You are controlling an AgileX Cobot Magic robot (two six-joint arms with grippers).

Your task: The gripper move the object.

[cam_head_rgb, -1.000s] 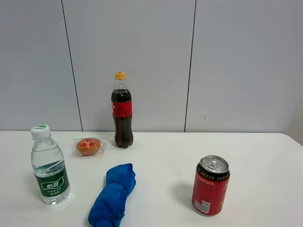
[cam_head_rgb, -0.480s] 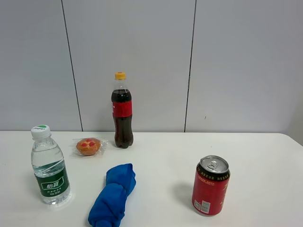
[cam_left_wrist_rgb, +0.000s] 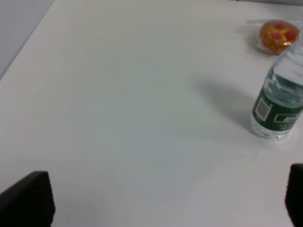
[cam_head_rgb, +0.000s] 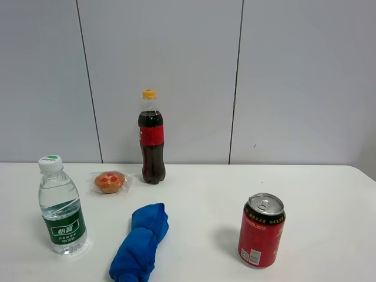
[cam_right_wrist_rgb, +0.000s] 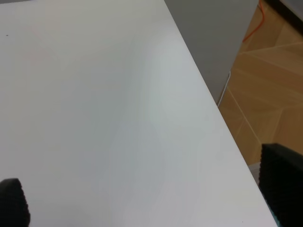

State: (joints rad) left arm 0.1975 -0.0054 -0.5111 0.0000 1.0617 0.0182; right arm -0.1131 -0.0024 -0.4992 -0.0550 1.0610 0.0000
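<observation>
On the white table (cam_head_rgb: 194,194) stand a cola bottle (cam_head_rgb: 151,138) with a yellow cap at the back, a water bottle (cam_head_rgb: 61,207) with a green label at the left, and a red can (cam_head_rgb: 261,230) at the right. A wrapped pastry (cam_head_rgb: 110,181) lies beside the cola bottle and a rolled blue cloth (cam_head_rgb: 141,242) lies at the front. No gripper shows in the exterior high view. The left gripper (cam_left_wrist_rgb: 165,201) is open, over bare table, with the water bottle (cam_left_wrist_rgb: 280,101) and pastry (cam_left_wrist_rgb: 279,36) beyond it. The right gripper (cam_right_wrist_rgb: 147,201) is open and empty over bare table.
The table's right edge (cam_right_wrist_rgb: 208,99) runs through the right wrist view, with a grey wall panel (cam_right_wrist_rgb: 213,28) and wooden floor (cam_right_wrist_rgb: 270,80) past it. A grey panelled wall (cam_head_rgb: 188,76) stands behind the table.
</observation>
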